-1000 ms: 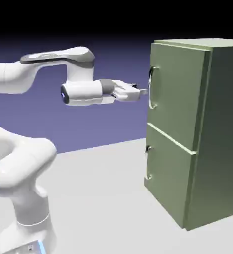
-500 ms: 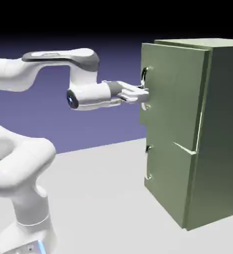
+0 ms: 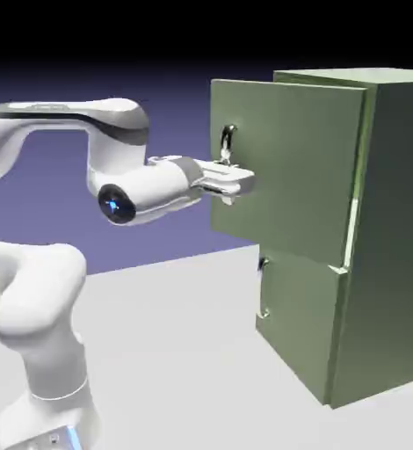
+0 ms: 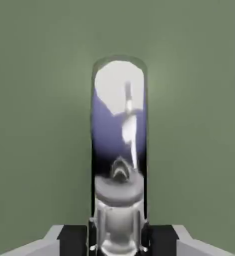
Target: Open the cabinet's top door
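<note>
We have the top door (image 3: 293, 176) of the olive-green cabinet (image 3: 399, 237) partly open, its handle edge standing out past the lower door (image 3: 298, 321), and the gripper (image 4: 118, 241) is clamped on the curved metal bar handle (image 4: 119, 125), one finger at each side of the bar. The step in hand, as we judge it, is to draw the door wider. To do it well, we should pull along an arc about the hinge edge, which seems to be the one at the exterior view's right, rather than straight back, and turn the wrist with the panel so that the fingers stay square to the bar. We want the height kept level and the pace even; a sideways drag or a late wrist turn could make the smooth bar twist or slip out. The door stands upright on the upper front of the cabinet, its outer face turned toward the robot and partly toward the exterior camera. The handle's long axis is vertical, near the panel's free edge and alongside it, with its bow standing out from the face toward the gripper.
</note>
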You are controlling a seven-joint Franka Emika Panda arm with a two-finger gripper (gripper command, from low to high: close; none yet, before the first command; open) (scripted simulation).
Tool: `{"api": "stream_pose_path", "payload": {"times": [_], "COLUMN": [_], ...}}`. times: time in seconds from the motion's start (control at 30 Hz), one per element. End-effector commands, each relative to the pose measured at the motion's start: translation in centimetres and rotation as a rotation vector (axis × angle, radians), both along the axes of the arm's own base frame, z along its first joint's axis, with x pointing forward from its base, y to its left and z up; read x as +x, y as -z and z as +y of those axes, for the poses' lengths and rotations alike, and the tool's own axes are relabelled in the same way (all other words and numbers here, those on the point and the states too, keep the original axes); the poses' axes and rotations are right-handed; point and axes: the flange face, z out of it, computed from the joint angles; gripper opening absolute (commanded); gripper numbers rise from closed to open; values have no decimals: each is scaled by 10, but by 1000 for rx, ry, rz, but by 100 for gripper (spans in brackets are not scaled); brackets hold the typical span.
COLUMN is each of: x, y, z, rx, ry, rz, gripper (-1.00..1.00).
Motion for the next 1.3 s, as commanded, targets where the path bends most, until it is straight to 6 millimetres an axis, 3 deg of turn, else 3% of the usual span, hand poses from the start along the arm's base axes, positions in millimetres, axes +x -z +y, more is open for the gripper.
{"api": "stream_pose_path", "payload": {"times": [0.0, 0.37, 0.63, 0.97, 1.23, 1.27], "x": [-3, -26, -33, -19, -2, -2], "y": [0, 0, 0, 0, 0, 0], "z": [-5, -72, -137, -218, -261, -261], "rx": [0, 0, 0, 0, 0, 0], "ry": [-23, -271, -503, -794, -957, -957], "rz": [0, 0, 0, 0, 0, 0], "gripper": [-100, -100, -100, -100, -100, 100]}}
